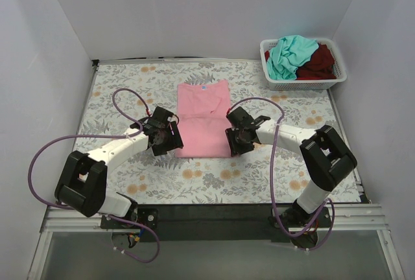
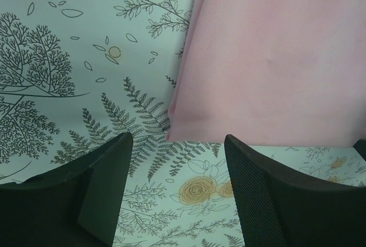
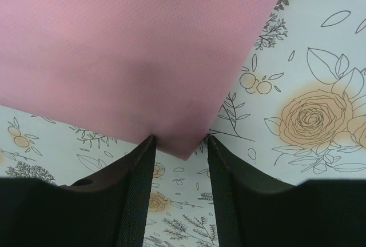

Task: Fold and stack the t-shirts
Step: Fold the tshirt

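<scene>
The light pink t-shirt (image 1: 204, 115) lies partly folded in the middle of the table, neck label at the far end. My left gripper (image 1: 170, 139) is open and empty just off its near left corner (image 2: 171, 135), above the cloth-free table. My right gripper (image 1: 235, 142) is open at the near right corner (image 3: 182, 147), which lies between the fingertips (image 3: 143, 150) without being pinched. The teal t-shirt (image 1: 288, 55) and the dark red t-shirt (image 1: 320, 63) lie crumpled in the basket.
A white slatted basket (image 1: 305, 84) stands at the far right corner. The table wears a floral patterned cover (image 1: 123, 92). White walls close in the left, far and right sides. Purple cables loop from both arms.
</scene>
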Tool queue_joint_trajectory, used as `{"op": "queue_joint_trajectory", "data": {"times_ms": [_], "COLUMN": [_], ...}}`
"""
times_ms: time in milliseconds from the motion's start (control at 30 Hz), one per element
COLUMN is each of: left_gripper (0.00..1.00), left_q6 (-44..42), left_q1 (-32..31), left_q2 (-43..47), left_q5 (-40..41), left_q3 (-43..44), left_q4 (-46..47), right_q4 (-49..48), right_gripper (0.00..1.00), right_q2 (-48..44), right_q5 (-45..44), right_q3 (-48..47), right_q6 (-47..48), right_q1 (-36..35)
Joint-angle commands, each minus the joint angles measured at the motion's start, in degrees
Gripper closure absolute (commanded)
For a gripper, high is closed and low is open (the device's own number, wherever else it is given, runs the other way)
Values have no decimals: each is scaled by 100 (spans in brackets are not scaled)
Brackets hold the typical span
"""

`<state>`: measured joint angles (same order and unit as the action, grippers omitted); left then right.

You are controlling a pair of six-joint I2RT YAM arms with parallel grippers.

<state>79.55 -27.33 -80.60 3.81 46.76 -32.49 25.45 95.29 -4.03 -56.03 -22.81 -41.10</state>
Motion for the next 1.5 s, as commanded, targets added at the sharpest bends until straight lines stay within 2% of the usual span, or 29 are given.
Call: {"op": "queue_joint_trajectory", "data": {"times_ms": [0,100,200,400,567,800,900,1367,1467], "left_gripper": [36,36,36,36,39,50,58,61,67], "left_q6": [34,34,26,-1,34,78,96,272,263], "left_q1": [-35,-35,-44,-97,-158,-290,-343,-545,-545], "left_q2": [62,18,-52,-219,-334,-588,-755,-1485,-1520], "left_q5": [-21,-30,-100,-170,-223,-179,-144,225,225], "left_q3": [-1,8,52,210,342,500,500,562,588], "left_q4": [15,-12,-73,-266,-345,-407,-416,-592,-627], "right_q4": [425,478,487,469,452,390,373,346,338], "right_gripper": [53,58,67,99,99,99,99,99,99], "right_q2": [227,306,368,430,394,421,438,491,517], "right_q5": [-264,-256,-203,-124,-133,-36,-1,96,122], "right_q3": [-66,4,-13,-39,-13,4,4,-13,-31], "right_q6": [-154,-198,-180,-119,-101,-66,-48,22,48], "right_q1": [-135,-153,-161,-153,-161,-152,-153,-152,-161]}}
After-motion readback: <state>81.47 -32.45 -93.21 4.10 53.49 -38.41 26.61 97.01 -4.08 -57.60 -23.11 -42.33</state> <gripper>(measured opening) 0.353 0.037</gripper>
